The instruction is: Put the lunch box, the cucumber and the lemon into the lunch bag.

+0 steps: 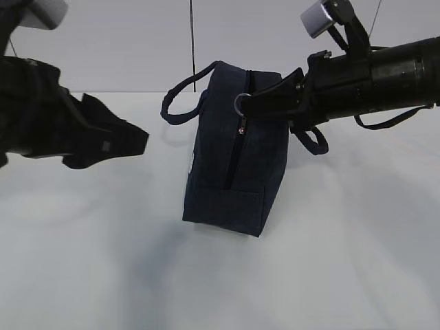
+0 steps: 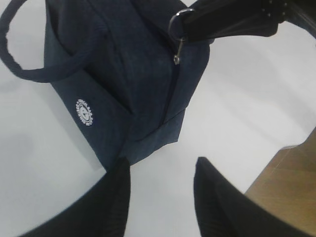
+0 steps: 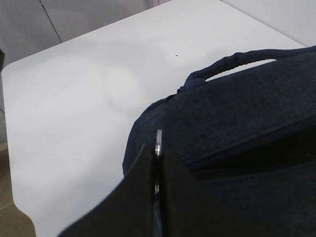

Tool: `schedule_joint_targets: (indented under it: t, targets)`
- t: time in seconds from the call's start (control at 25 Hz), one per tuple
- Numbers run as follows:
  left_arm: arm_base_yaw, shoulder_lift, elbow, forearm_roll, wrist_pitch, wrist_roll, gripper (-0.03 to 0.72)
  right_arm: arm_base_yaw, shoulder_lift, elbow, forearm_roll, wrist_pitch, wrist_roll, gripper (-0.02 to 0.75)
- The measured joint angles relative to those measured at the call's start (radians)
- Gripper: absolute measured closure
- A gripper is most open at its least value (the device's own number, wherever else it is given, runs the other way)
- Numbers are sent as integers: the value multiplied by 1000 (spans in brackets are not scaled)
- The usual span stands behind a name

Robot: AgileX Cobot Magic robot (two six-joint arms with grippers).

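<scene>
White table [image 1: 357, 261] under a pale wall, my left gripper [image 1: 127, 141] hovering spread wide and empty left of the lunch bag [image 1: 220, 165], bag standing mid-scene with its base on the surface, my right gripper [image 1: 265, 102] pinched on the zipper ring pull [image 1: 243, 103].

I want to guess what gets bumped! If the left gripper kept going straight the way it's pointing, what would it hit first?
Probably the lunch bag. The open left gripper points at its lower corner, with only bare table between, though depth is hard to judge.
</scene>
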Motion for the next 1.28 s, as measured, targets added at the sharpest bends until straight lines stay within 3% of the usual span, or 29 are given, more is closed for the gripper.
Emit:
schedule_joint_targets:
  t: [0.2,0.4,0.92,1.28]
  targets:
    - [-66,87,0,-18,-86,20,367,0,0,0,2,-1,7,737]
    - [-93,176,0,-22,-161,49,276,0,0,0,2,-1,11,737]
    - [-96,331,0,58,-405,58,257,0,0,0,4,-2,16,737]
    - [-98,439,-52,64,-443,59,258,0,0,0,4,-2,21,737]
